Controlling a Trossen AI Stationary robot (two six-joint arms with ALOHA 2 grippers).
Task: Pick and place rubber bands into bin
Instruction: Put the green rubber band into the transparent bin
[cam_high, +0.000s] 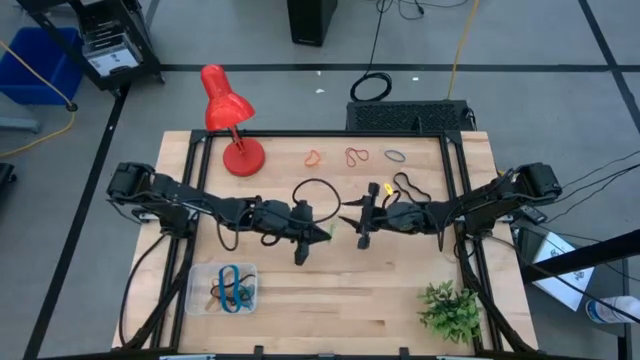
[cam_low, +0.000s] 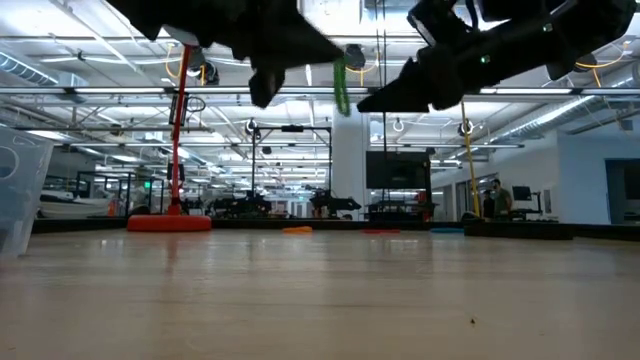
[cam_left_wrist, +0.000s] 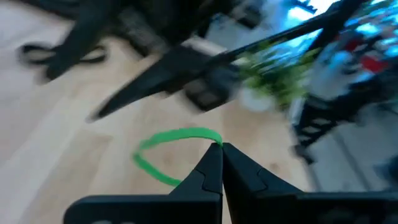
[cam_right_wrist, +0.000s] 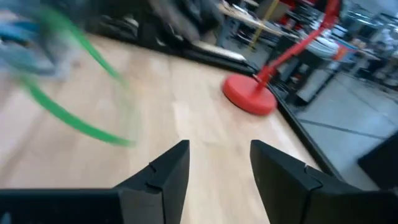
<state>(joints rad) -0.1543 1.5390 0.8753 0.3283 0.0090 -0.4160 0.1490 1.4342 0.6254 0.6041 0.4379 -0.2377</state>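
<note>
Two arms meet over the middle of the bench (cam_high: 330, 300) in the high view. Left gripper (cam_high: 318, 233) carries a green rubber band (cam_high: 327, 234) at its tip; right gripper (cam_high: 352, 212) sits just beside it, nothing held. Clear bin (cam_high: 196, 282) near the front left corner holds blue bands (cam_high: 231, 287). Along the back edge lie an orange band (cam_high: 313, 158), a red band (cam_high: 357, 156) and a dark band (cam_high: 396, 156). A large black loop (cam_high: 315, 187) of the left arm's cable shows near the centre. Red lamp (cam_high: 228, 118) at back left, small plant (cam_high: 450, 311) at front right.

Low view: both grippers are raised clear of the bench; green band hangs from the left one (cam_low: 340, 85). Bin wall at the left edge (cam_low: 22, 190).

Left wrist view: fingers (cam_left_wrist: 208, 174) pressed together, clamped on the green band (cam_left_wrist: 177, 137), which loops out over the wood.

Right wrist view: fingers (cam_right_wrist: 168, 171) apart, gap bare. Green band (cam_right_wrist: 68, 118) shows blurred ahead; lamp base (cam_right_wrist: 250, 98) beyond.
</note>
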